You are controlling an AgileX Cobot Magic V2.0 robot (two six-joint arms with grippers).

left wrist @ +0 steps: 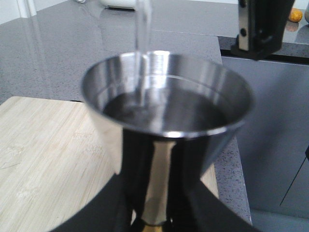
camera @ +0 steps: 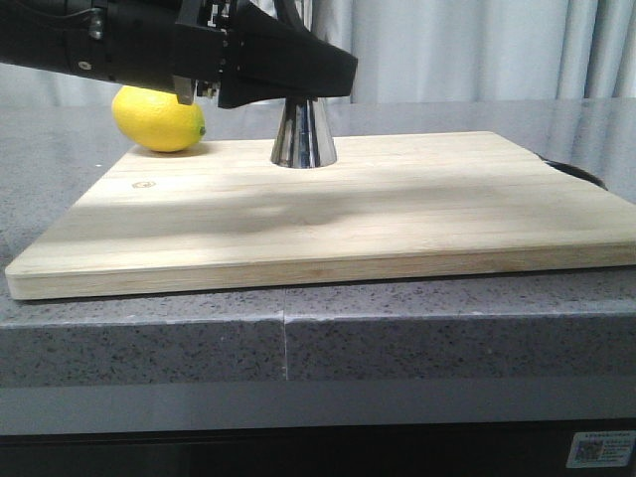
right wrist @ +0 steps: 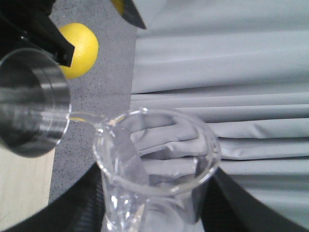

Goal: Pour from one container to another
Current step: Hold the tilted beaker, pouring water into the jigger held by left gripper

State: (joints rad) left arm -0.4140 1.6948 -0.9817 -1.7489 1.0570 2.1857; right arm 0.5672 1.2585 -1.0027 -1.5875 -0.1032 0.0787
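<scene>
Pale wooden cutting board (camera: pixel 328 214) on the grey speckled table (camera: pixel 417 333), yellow lemon (camera: pixel 159 119) at the board's far left corner, grey curtain (camera: pixel 477 50) behind the board

Grey speckled counter (camera: pixel 149 328) bearing wooden cutting board (camera: pixel 348 224) and lemon (camera: pixel 159 119).

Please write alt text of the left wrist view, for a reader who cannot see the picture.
A thin stream of clear liquid falls into the open top cup of a polished steel jigger, already partly filled. The left hand grips the jigger at its narrow waist, low in the frame. Behind it are a wooden cutting board and a grey countertop.
</scene>
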